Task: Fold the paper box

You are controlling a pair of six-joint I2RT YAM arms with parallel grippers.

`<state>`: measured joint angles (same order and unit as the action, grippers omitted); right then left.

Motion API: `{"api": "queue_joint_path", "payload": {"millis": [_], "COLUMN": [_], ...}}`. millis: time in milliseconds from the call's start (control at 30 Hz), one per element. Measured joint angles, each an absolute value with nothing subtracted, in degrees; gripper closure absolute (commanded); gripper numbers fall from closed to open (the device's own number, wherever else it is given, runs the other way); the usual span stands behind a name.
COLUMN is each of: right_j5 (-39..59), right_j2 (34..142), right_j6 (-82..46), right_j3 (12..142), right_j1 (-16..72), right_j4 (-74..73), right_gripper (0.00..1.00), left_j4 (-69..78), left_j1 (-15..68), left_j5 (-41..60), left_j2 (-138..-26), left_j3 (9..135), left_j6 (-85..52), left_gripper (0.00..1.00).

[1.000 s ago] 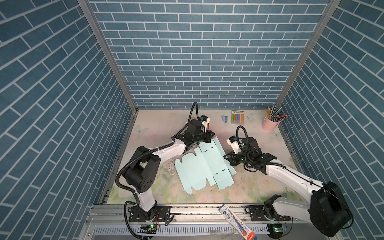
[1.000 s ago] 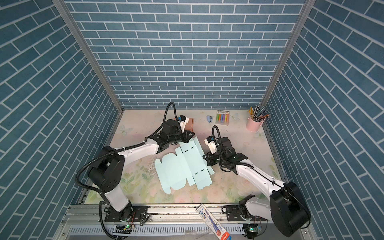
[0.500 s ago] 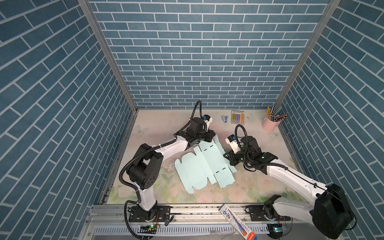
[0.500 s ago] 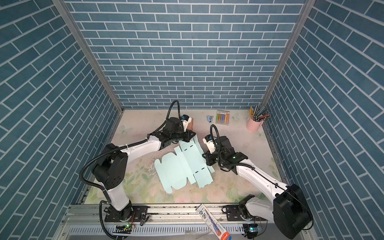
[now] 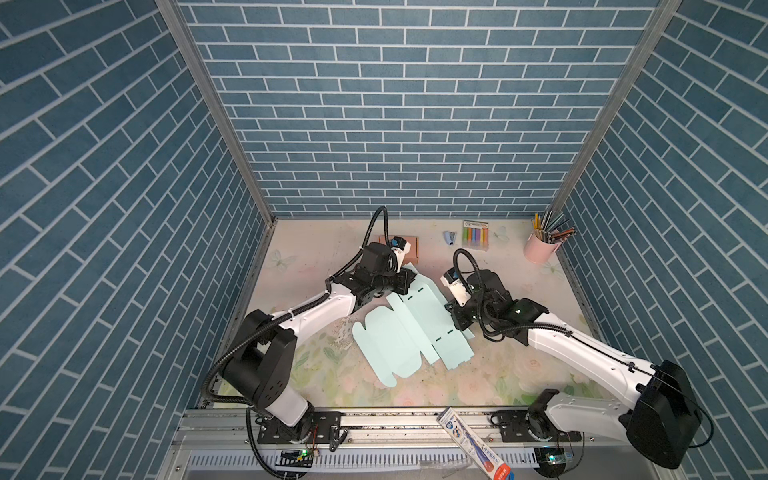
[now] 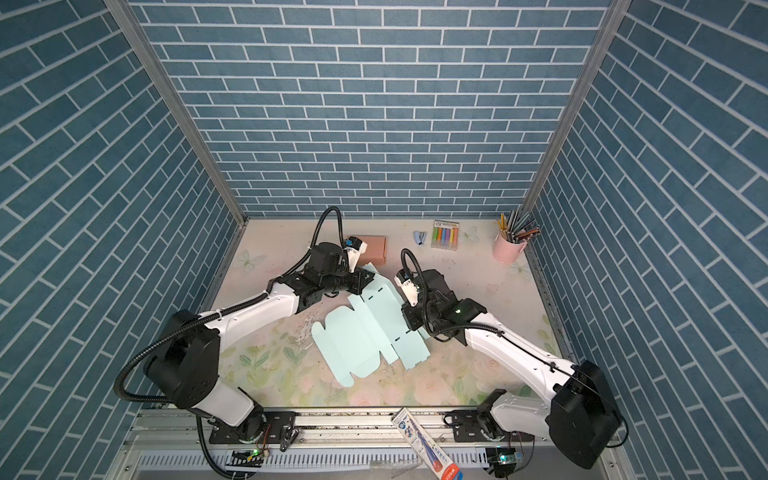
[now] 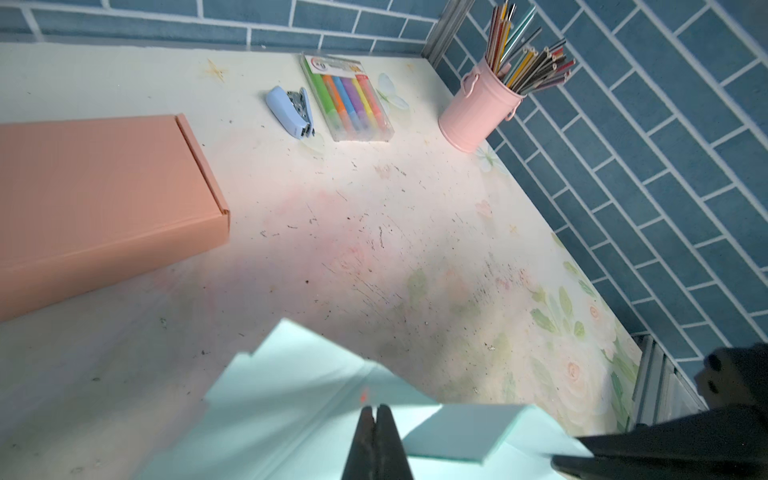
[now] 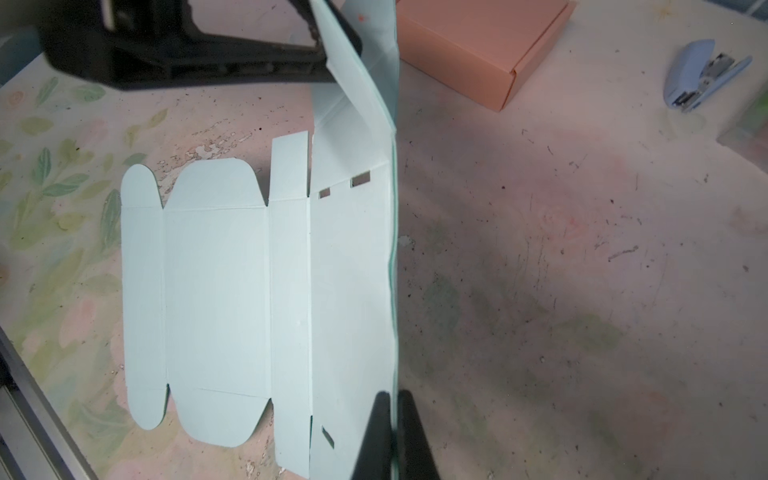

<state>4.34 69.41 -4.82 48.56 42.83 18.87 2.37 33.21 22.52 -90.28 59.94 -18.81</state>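
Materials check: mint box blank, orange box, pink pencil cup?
mint box blank: thin matte card, by its crisp score lines, die-cut slots and thin edge.
orange box: matte paperboard, possibly corrugated; folded flap seams show.
pink pencil cup: looks like painted metal, smooth sheen, rolled rim, small side handles; could be plastic.

You have the paper box (image 5: pixel 409 332) lying mid-worktop (image 5: pixel 519 374). Just behind it sits the carton (image 6: pixel 374 249). Along the back, to the carton's right, you find the stapler (image 5: pixel 449 237), then the marker pack (image 5: pixel 475 235), with the pencil cup (image 5: pixel 540 249) in the far right corner.
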Motion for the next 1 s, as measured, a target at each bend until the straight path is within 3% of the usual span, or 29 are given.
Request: {"api": "queue_joint_path", "payload": {"millis": [267, 733, 833, 1000], "right_j5": [-0.62, -8.73, -12.25, -16.82], "right_j2": [69.49, 71.85, 71.88, 71.83], "right_j6": [-2.83, -0.03, 0.99, 3.36], "right_j3": [50.15, 53.84, 53.91, 53.91], "right_j1": [45.89, 50.81, 53.95, 58.19], "right_j4": [20.43, 22.04, 22.37, 22.41], "right_gripper": [1.0, 1.0, 1.0, 1.0], "left_j4": [3.62, 8.56, 10.61, 14.55], "left_j1": [32.86, 39.64, 36.47, 24.27], "left_j5": [23.59, 23.7, 24.69, 25.12], "left_j2": [-89.69, -81.38, -77.03, -66.57], "left_j3": [59.53, 44.64, 39.4, 25.91], "left_j6": [-19.25, -23.59, -24.43, -27.59], "left_gripper": [1.0, 1.0, 1.0, 1.0]}}
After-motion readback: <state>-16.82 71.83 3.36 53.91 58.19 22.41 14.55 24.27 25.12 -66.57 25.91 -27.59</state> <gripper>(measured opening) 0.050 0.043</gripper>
